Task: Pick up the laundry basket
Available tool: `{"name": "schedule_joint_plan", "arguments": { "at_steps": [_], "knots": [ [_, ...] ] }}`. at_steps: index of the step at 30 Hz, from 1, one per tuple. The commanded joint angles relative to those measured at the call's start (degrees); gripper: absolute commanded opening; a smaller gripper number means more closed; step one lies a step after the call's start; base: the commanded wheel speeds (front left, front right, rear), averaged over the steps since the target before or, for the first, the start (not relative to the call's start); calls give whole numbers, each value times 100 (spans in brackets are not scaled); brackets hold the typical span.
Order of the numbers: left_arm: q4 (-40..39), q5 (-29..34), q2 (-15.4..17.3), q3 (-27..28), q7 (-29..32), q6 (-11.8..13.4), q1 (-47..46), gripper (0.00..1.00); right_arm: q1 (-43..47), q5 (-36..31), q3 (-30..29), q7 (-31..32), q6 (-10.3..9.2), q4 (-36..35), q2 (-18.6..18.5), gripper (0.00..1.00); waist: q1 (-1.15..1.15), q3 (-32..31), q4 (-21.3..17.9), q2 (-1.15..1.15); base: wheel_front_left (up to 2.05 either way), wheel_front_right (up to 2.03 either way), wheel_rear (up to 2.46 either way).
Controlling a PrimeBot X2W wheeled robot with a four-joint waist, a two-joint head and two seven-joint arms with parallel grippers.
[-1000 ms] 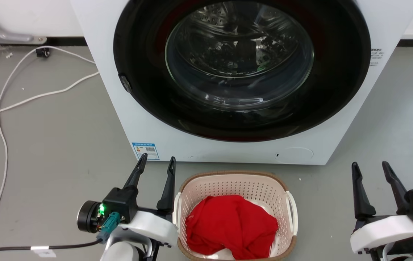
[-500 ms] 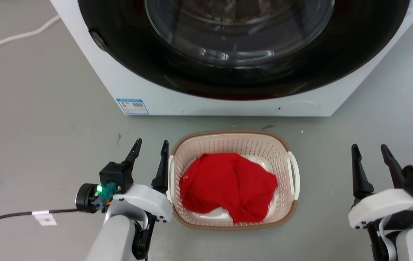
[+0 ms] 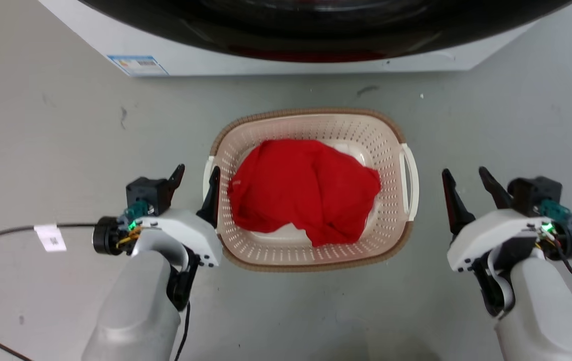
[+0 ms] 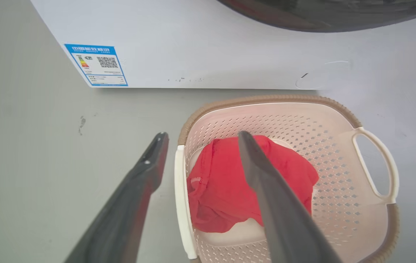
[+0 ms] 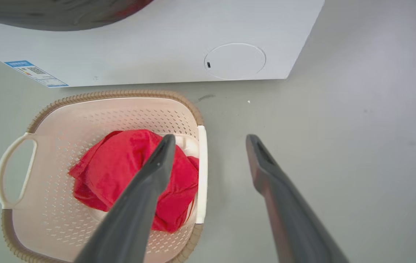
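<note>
The laundry basket (image 3: 316, 131) sits on the floor just in front of the washer. It is cream-pink with perforated walls, a brown rim and white side handles, and a red cloth (image 3: 306, 193) lies in it. My left gripper (image 3: 197, 173) is open at the basket's left handle (image 4: 181, 190), which shows between its fingers in the left wrist view. My right gripper (image 3: 465, 175) is open a short way right of the right handle (image 3: 410, 180). In the right wrist view that handle (image 5: 202, 171) appears between the spread fingers (image 5: 157, 171). Neither gripper holds anything.
The white washer (image 3: 85, 35) with its dark round door stands close behind the basket, a blue label (image 3: 138, 64) at its lower left. A black cable (image 3: 0, 233) with a white tag trails left from my left wrist. Grey floor lies on both sides.
The head camera has tilted down, so the washer slid partly up out of the picture. My right gripper has come in closer to the basket's right side. The left gripper stays by the left handle.
</note>
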Motion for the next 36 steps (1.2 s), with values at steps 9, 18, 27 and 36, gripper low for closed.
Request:
{"name": "schedule_joint_plan", "arguments": {
  "at_steps": [9,18,27,36],
  "knots": [
    [955,-383,234,-190,379,-112,-837,100,-1225,392,731,-174,-2,1295,-3,100,-1,902,-238,0,0,0,0],
    [1499,-860,459,-599,841,-124,-1244,100,-2105,783,1404,-239,-2,2414,65,100,-1,1266,-360,0,0,0,0],
    [1875,-1287,670,-898,1051,-125,-1722,100,-2743,1309,2111,-124,-2,3304,124,100,-1,1563,-454,0,0,0,0],
    [2186,-1532,659,-1108,1229,-119,-2209,100,-3137,1821,2693,129,-2,3684,131,100,-1,1769,-421,0,0,0,0]
  ]
}}
